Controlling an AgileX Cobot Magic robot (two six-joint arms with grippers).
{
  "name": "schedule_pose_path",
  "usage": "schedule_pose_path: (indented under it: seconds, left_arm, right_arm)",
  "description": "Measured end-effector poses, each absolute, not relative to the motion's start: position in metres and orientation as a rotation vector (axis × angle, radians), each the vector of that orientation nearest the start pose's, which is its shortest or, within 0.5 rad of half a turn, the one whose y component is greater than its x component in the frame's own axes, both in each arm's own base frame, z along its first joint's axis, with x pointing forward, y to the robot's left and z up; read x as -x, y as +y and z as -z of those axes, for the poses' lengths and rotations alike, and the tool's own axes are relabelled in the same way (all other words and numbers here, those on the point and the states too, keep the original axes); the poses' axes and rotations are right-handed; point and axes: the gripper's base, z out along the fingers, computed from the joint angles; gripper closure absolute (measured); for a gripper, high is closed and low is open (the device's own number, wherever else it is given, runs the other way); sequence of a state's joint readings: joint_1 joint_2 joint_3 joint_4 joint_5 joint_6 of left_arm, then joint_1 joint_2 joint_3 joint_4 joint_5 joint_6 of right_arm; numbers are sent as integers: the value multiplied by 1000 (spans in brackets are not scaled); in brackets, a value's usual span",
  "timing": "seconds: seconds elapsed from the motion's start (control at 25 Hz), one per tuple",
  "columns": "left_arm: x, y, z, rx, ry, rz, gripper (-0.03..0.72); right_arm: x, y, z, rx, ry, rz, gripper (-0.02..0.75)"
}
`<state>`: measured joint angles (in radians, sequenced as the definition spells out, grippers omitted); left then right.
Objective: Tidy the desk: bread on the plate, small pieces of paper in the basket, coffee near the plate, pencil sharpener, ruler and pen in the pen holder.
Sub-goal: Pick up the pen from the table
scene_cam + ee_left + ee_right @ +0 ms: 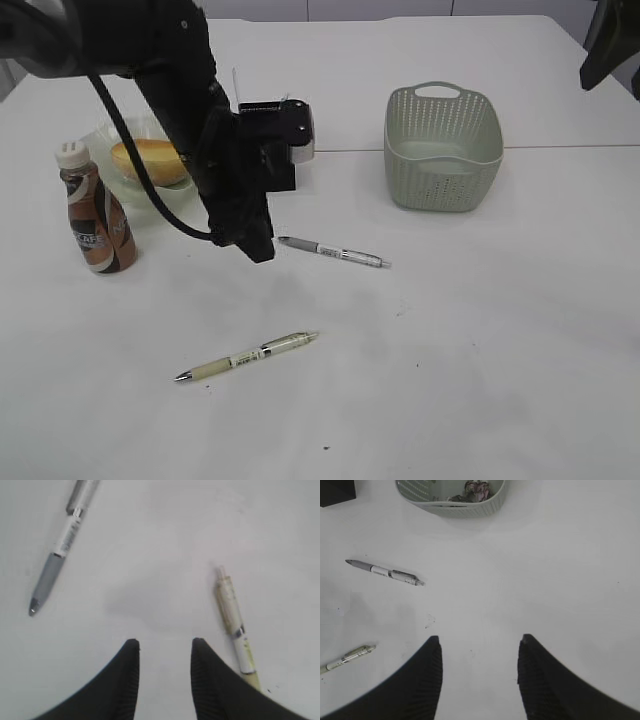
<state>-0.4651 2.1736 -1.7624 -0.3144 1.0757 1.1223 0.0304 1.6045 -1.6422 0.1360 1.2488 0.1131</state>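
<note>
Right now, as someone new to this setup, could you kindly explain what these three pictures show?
It is a two-armed robot at a white desk. One picture looks down from outside; the other two come from cameras on each wrist. The left gripper hangs open and empty above the desk between a grey pen and a cream pen. The right gripper is open and empty too. Also there: bread on a green plate, a coffee bottle, a black pen holder, and a basket holding crumpled paper.

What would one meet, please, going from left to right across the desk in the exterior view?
coffee → bread on the plate → cream pen → grey pen → basket
</note>
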Motion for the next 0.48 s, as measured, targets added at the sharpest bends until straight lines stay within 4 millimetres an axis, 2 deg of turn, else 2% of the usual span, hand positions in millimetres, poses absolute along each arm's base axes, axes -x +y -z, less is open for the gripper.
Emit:
schedule_pose_path:
  seconds: [0.2,0.36,0.48]
  left_arm:
    - [-380,-228,-193,-1871,2368,256,405]
    - [-373,-236,-193,-1789,2473,236,346]
    - [-371,-240,-193,-1726,2525,244,329]
  right_arm:
    - [-333,22,-376,-130,2694,-232,372]
    - [-333,22,-376,-130,2694,-234,372]
    - [-333,22,-376,-130,2694,-235,372]
